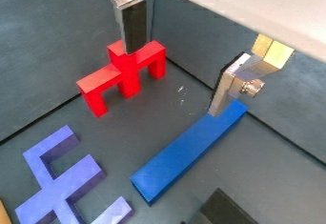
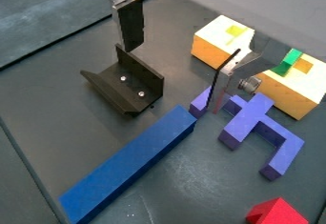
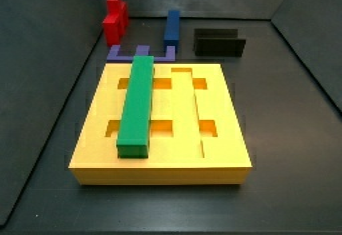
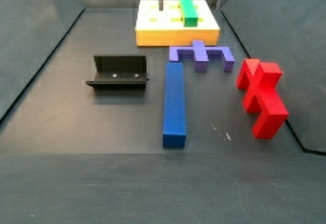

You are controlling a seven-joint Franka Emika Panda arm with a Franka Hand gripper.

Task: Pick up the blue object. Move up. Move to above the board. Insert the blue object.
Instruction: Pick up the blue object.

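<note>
Blue object (image 4: 173, 99) lay flat on the dark floor between the fixture (image 4: 118, 72) and the red piece (image 4: 261, 97), one end near the purple-blue E-shaped piece (image 4: 201, 54) in front of the board (image 3: 163, 119), which carried the green bar (image 3: 136, 101). From my wrist views the gripper (image 2: 177, 58) hung above the bar with its jaws apart and nothing between them. I saw one finger (image 1: 132, 21) over the red piece and the other beside the bar's far end.
</note>
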